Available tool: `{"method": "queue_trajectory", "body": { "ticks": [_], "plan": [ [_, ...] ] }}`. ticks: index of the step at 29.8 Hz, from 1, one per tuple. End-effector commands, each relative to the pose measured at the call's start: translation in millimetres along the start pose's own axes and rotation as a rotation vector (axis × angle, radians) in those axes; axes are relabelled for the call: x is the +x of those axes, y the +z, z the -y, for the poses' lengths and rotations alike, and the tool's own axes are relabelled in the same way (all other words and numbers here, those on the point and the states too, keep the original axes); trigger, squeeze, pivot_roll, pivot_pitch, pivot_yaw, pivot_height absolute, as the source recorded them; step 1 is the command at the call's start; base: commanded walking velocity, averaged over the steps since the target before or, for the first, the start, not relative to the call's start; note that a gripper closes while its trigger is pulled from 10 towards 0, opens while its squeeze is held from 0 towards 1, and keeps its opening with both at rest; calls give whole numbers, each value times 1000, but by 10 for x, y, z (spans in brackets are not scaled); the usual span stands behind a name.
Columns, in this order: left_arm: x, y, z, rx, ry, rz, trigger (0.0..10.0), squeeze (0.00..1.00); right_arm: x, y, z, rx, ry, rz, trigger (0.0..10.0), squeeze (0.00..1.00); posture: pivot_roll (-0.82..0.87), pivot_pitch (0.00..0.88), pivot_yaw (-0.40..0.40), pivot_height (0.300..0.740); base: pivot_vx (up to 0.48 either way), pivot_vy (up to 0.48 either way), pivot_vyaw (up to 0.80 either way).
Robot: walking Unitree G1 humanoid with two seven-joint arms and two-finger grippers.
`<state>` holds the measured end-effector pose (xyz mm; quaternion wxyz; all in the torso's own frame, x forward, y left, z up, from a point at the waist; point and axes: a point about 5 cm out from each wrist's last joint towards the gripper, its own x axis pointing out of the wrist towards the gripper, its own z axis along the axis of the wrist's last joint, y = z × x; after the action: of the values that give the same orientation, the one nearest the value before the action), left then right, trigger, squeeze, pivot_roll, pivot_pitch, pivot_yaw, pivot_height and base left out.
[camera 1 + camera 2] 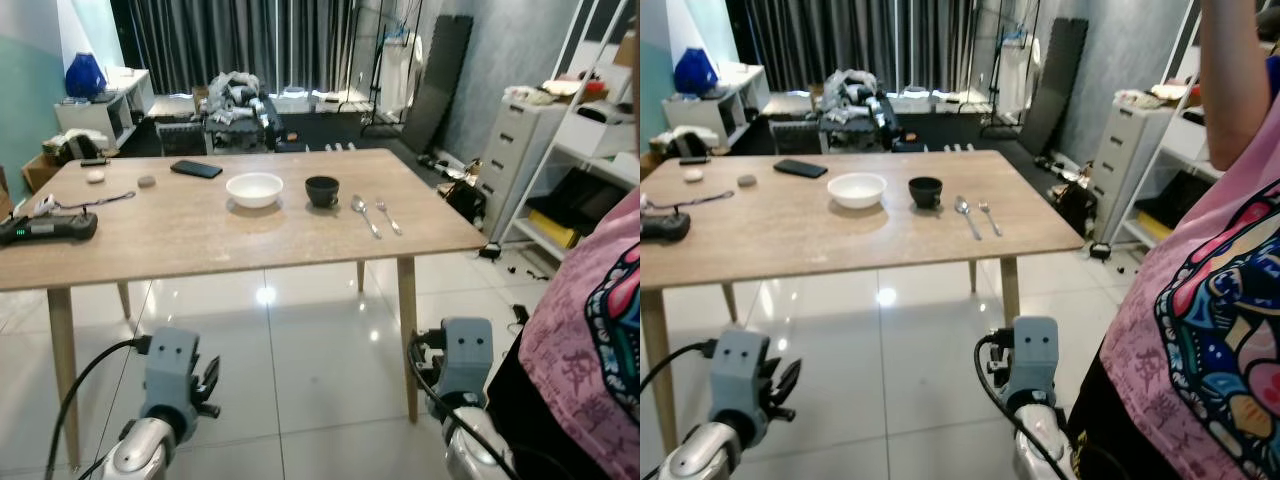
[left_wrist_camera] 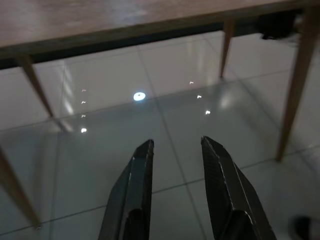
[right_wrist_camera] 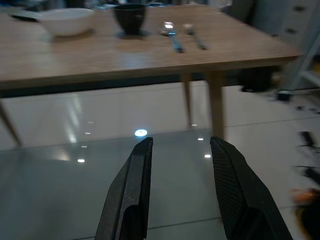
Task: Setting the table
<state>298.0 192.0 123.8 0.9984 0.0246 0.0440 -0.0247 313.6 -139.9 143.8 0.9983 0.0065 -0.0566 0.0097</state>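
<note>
A white bowl sits near the middle of the wooden table. To its right stand a dark cup, a spoon and a fork, lying side by side. Both arms hang low in front of the table, above the tiled floor. My left gripper is open with nothing between its fingers, pointing under the table. My right gripper is open too, facing the table's edge, with the bowl, cup and spoon beyond it.
A black phone, two small round items and a black handheld device lie on the table's left part. A person in a pink shirt stands close on my right. White drawers and shelves line the right wall.
</note>
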Motion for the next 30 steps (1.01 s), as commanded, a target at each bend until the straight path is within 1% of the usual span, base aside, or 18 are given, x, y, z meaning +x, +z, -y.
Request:
{"method": "queue_trajectory", "body": {
  "ticks": [1,13,21,27,30],
  "plan": [
    [-9,-59,-23,10,13,-22,10000,0,-4,10,-22,-7,17,10,10000,0,32,65,79,740,480,0,0],
    [-4,-66,-21,13,14,-20,10000,0,16,-9,0,-1,2,-4,10000,0,34,56,76,740,480,0,0],
    [9,-66,-14,13,11,-17,10000,0,36,-5,21,2,-8,-3,10000,0,34,47,75,740,480,0,-752],
    [17,-60,-15,14,9,-14,10000,0,44,-3,26,-4,-13,-1,10000,0,36,45,76,740,480,0,0],
    [21,-49,-22,15,11,-7,10000,0,50,32,10,18,1,26,10000,0,38,43,77,740,480,0,0]
  ]
}}
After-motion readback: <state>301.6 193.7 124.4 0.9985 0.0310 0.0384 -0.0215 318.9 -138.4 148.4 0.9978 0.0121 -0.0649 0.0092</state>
